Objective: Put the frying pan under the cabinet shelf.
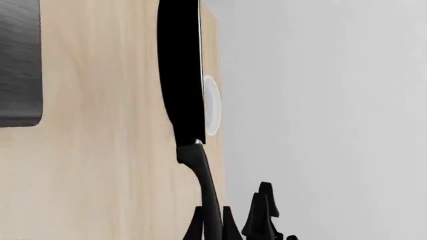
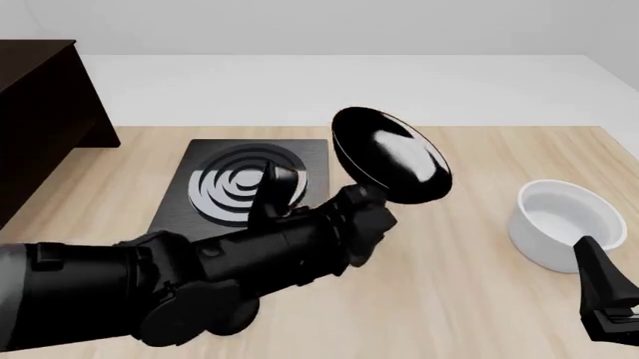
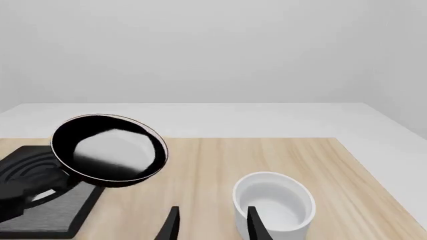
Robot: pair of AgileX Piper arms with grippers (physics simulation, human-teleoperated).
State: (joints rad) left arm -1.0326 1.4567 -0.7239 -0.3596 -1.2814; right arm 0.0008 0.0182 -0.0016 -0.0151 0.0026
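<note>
The frying pan (image 2: 391, 155) hangs in the air, tilted on edge above the table between the stove plate and the bowl. My left gripper (image 2: 355, 217) is shut on its black handle (image 1: 200, 167). The left wrist view shows the pan (image 1: 181, 75) edge-on, with the handle running down between the fingers (image 1: 230, 225). In the right wrist view the pan (image 3: 107, 150) shows its black inside with a pale grey sheen. The cabinet shelf (image 2: 40, 112) stands at the table's far left, well apart from the pan. At the near right, my right gripper (image 3: 212, 227) is open and holds nothing.
A black stove plate (image 2: 245, 183) with grey rings lies on the wooden table (image 2: 469, 292) left of the pan. A white bowl (image 2: 564, 224) stands at the right, just beyond my right gripper (image 2: 604, 295). My left arm (image 2: 150, 277) crosses the near left.
</note>
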